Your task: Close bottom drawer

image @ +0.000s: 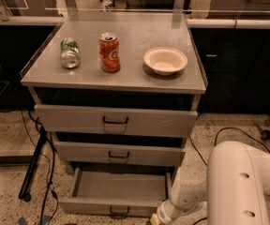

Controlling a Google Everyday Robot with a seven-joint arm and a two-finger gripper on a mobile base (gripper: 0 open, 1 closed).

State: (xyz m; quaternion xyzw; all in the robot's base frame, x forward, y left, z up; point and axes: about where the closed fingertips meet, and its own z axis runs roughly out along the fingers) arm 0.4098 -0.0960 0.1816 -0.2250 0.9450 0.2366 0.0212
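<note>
White arm (240, 182) bends low, gripper (156, 217) down at floor level

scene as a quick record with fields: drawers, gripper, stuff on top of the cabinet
bottom drawer: pulled out, grey tray showing, not yet closed
middle drawer: front set further back than the bottom one
top drawer: tallest front, black handle
gripper: at the frame's bottom edge, by the bottom drawer's right front corner
arm: white, lower right
cabinet top: green can on its side, red can upright, white bowl
</note>
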